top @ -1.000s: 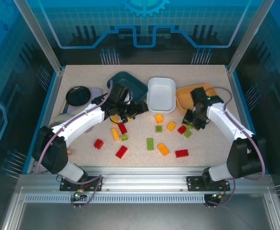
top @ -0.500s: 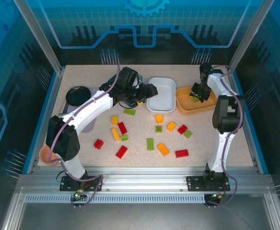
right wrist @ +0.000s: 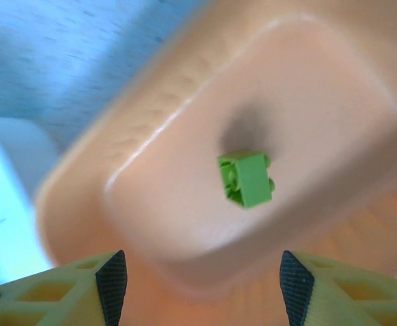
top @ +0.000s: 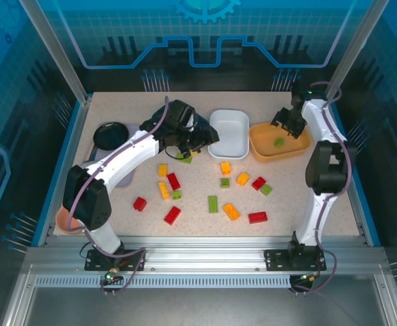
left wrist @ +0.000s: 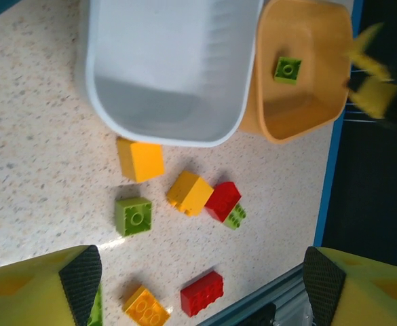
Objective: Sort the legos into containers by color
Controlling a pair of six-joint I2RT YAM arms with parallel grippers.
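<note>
Green brick [right wrist: 246,178] lies in the orange tray [right wrist: 150,129] below the right gripper [right wrist: 203,275], open and empty; the left gripper [left wrist: 203,275] hangs open over the desk [left wrist: 35,149].

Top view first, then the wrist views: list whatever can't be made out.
Top view: teal tray is mostly behind the left arm; its contents can't be told.
Top view: green brick is partly covered by the left pincer.
Top view: pink bowl is largely hidden by that arm's shoulder.
Right wrist view: orange tray is blurred, its rim cut off by the frame edges.
</note>
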